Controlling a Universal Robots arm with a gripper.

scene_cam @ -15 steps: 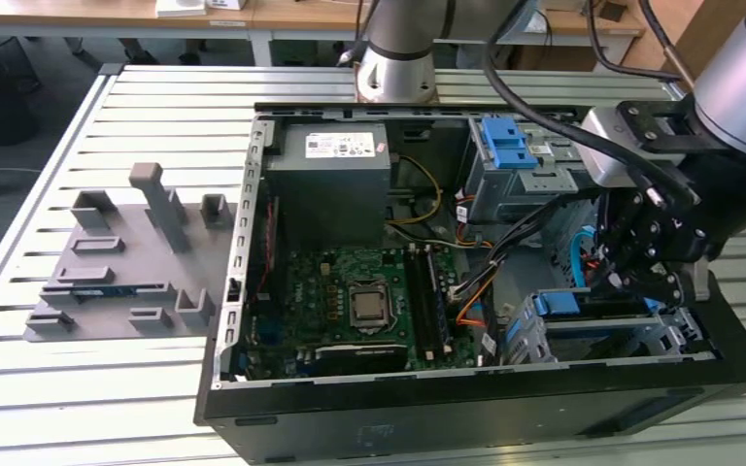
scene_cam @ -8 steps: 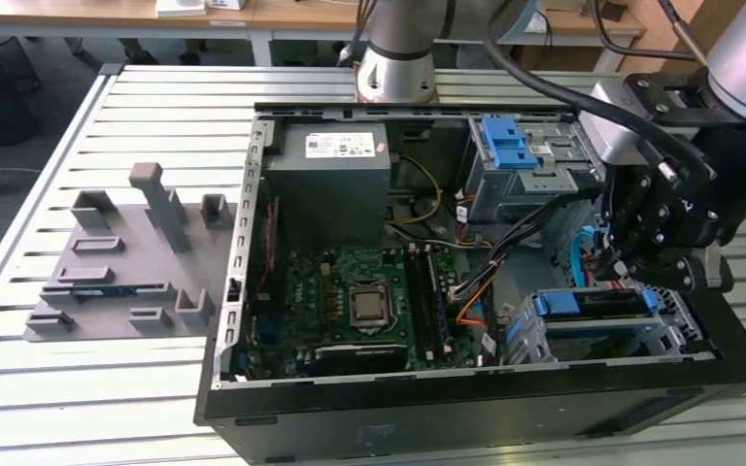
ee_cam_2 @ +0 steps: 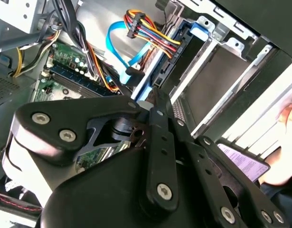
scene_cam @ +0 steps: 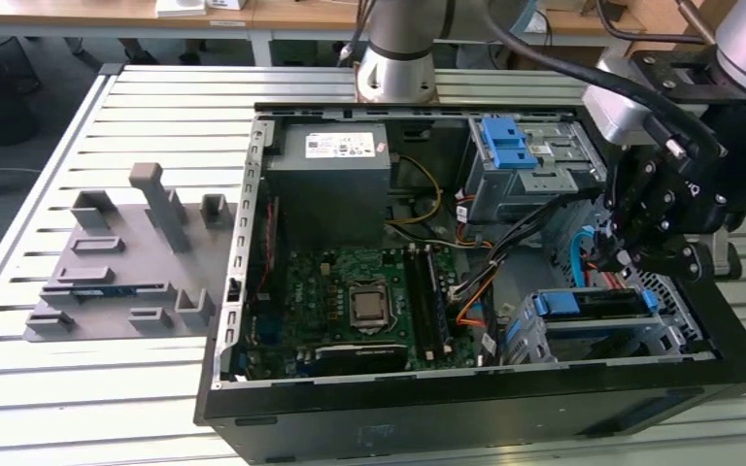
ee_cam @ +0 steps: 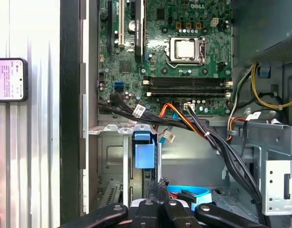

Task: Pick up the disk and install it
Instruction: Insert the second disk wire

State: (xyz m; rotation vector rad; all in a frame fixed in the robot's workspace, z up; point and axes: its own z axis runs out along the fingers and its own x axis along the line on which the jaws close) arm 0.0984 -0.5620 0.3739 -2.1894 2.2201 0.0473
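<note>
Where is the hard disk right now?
In the exterior view the disk stands on edge in the drive cage at the computer case's right front corner, just below the gripper.

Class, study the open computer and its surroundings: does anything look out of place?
A phone lies on the slatted table right beside the computer case, unrelated to the job. Inside, a blue cable loops loose, its plug apparently unconnected.

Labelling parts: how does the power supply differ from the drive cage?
The power supply is a closed grey box with a white sticker; the drive cage is silver open sheet metal with a blue latch. The power supply sits to the exterior view's left of the drive cage. Both sit inside the open computer case.
</note>
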